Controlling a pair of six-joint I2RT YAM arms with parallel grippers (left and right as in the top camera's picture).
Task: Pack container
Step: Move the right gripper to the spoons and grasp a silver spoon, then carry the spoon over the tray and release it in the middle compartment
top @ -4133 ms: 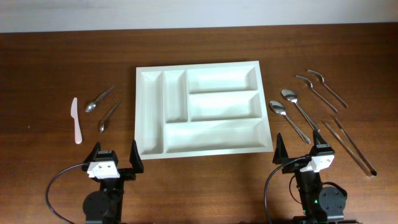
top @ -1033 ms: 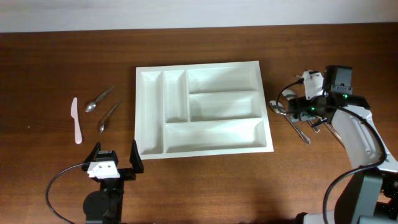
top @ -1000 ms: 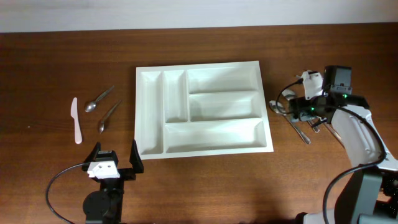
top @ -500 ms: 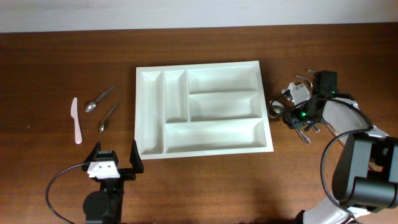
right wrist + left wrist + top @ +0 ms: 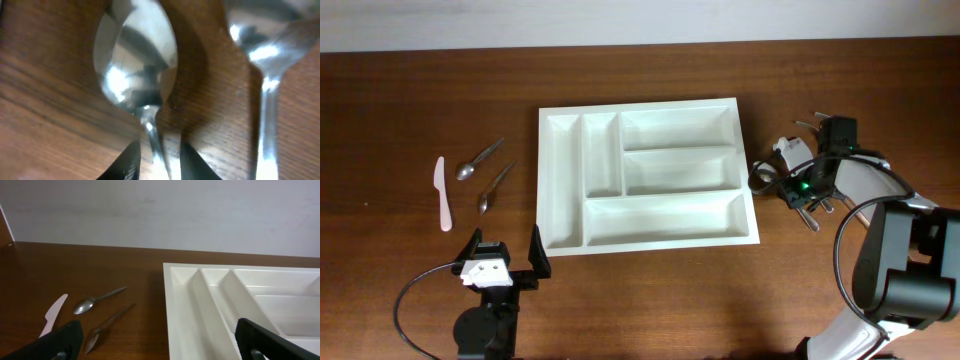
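The container (image 5: 548, 180), a large white cutlery tray with five compartments, lies mid-table and also shows in the left wrist view (image 5: 185, 305). Nothing lies in any compartment I can see. My right gripper (image 5: 786, 184) is down at the table just right of the tray. In the right wrist view its fingers (image 5: 159, 165) straddle the neck of a metal spoon (image 5: 137, 70), narrowed round it with a sliver of wood still showing beside the handle. A second spoon (image 5: 265, 60) lies close on the right. My left gripper (image 5: 505, 262) rests wide open at the front left, holding nothing.
Left of the tray lie two small spoons (image 5: 480, 158) (image 5: 497, 186) and a white plastic knife (image 5: 442, 195). A fork tip (image 5: 806, 124) shows behind the right arm, which covers the other utensils on that side.
The right arm swung from its rest at the front edge out to the spoons, came down, and its jaws have narrowed round one spoon's neck. The left arm has not moved.
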